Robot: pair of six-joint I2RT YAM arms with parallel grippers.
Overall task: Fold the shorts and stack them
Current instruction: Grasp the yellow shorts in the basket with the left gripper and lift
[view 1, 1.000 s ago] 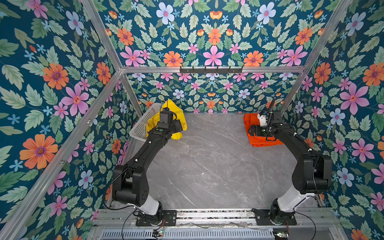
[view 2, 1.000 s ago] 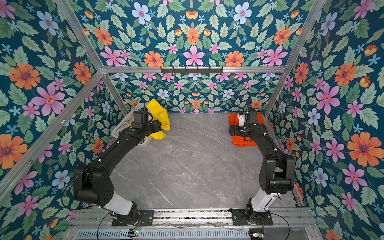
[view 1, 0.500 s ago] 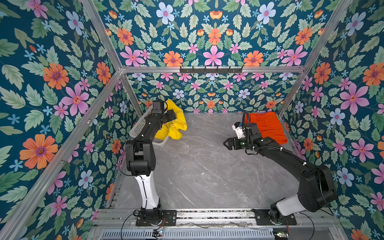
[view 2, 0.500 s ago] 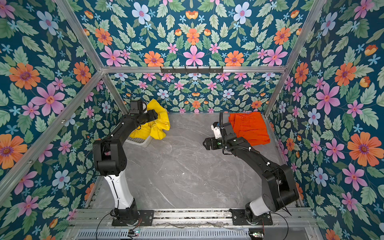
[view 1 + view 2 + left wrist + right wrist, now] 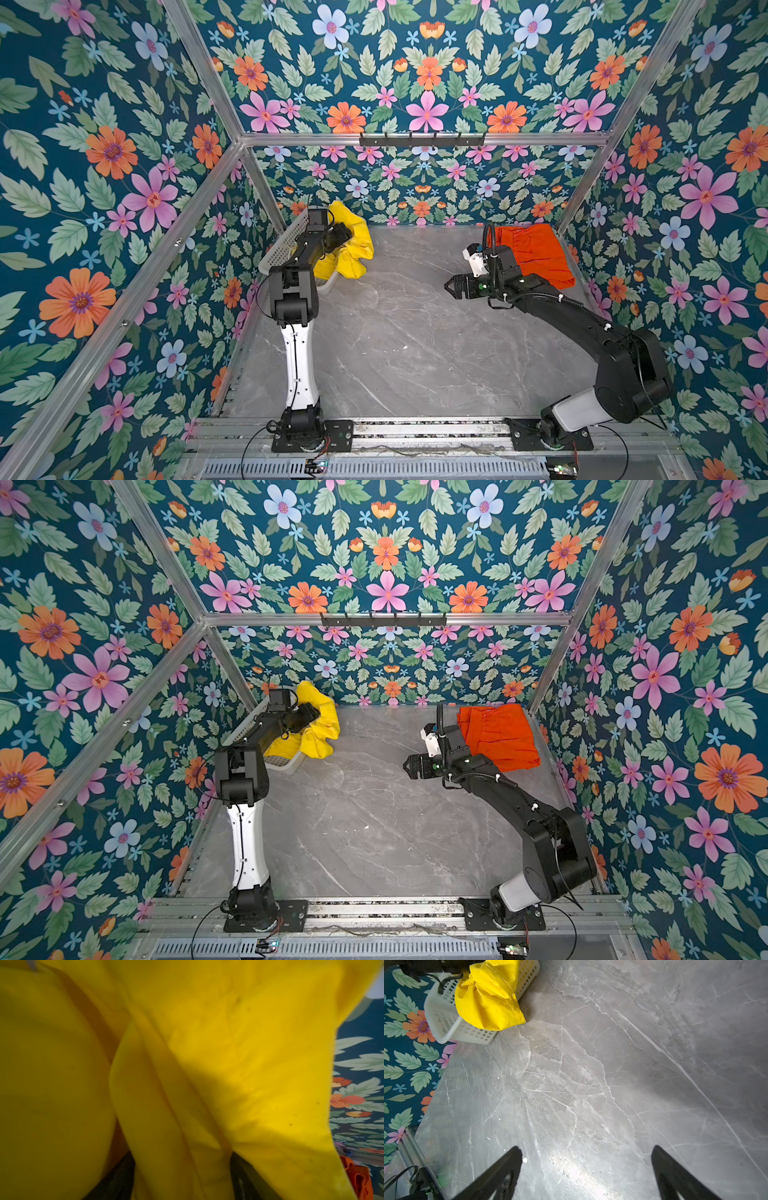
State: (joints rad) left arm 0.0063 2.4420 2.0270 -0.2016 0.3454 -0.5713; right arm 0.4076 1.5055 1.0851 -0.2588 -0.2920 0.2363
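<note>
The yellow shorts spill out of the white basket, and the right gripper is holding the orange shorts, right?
Not quite: the right gripper holds nothing; the right wrist view shows its jaws open over bare table. The orange shorts lie on the table behind it. The yellow shorts do spill from the white basket.

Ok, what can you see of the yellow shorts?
The yellow shorts are thin, bright, crumpled cloth, bunched into folds, not folded flat. They spill out of the white basket in the far left corner, hanging over its rim toward the grey table. The left gripper is buried in the cloth; it is closing but does not grip yet. Tiny dark specks dot it.
</note>
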